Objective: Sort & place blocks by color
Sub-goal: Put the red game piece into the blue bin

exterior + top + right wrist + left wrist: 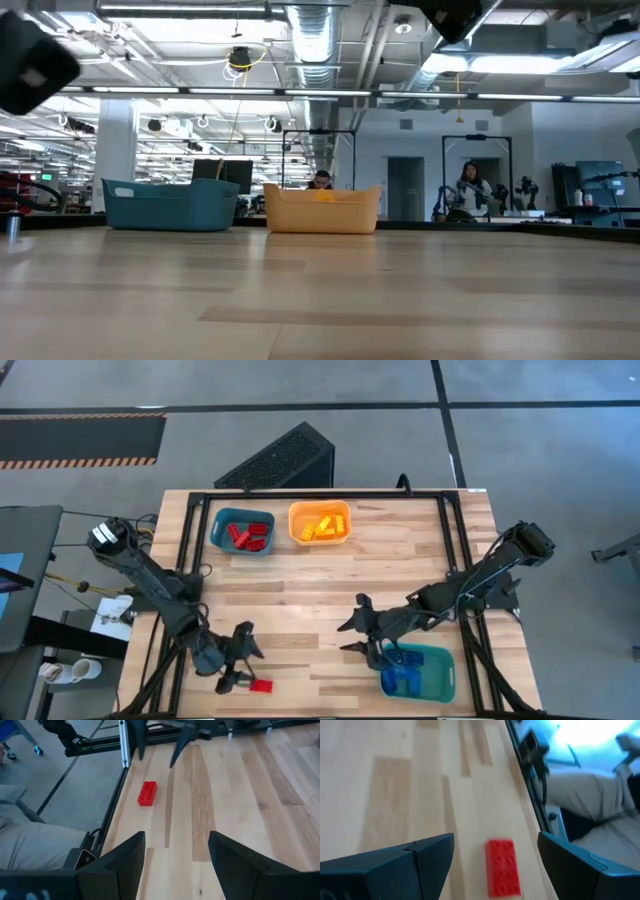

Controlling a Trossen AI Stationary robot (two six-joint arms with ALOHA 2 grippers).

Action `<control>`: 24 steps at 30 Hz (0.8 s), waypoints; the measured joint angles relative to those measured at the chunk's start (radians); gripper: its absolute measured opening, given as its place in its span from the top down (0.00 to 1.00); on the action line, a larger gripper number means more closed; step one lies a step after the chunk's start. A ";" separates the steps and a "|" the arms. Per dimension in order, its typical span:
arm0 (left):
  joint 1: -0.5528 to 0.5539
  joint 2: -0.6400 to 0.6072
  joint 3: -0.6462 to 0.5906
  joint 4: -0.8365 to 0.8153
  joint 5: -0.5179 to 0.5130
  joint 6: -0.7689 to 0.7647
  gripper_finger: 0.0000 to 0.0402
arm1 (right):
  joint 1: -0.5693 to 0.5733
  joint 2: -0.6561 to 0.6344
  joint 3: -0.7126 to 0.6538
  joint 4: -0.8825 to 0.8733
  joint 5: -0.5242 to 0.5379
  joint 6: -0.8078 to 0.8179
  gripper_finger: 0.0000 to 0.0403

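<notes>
From above, my left gripper [240,678] stands open at the tabletop's [330,585] near-left corner, just beside a lone red block [261,685]. My right gripper [358,632] is open too, empty, by the green bin [440,678] holding blue blocks [402,676]. Red blocks [246,535] fill the teal bin [218,526], yellow blocks [326,524] the orange bin [296,520], along the far edge.

The low camera shows both far bins only.

My left wrist looks at the red block between my spread fingers [410,860].

My right wrist sees it near the table's edge.
</notes>
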 joint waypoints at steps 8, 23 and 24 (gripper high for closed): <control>-0.073 0.260 0.122 -0.009 0.019 -0.056 0.32 | -0.020 0.000 0.000 -0.009 0.000 -0.003 0.41; -0.071 0.489 0.228 -0.100 0.011 -0.106 0.42 | -0.009 0.000 0.000 -0.012 -0.001 -0.011 0.41; -0.071 0.488 0.227 -0.099 0.006 -0.089 0.47 | -0.009 0.000 0.000 -0.012 -0.002 -0.011 0.41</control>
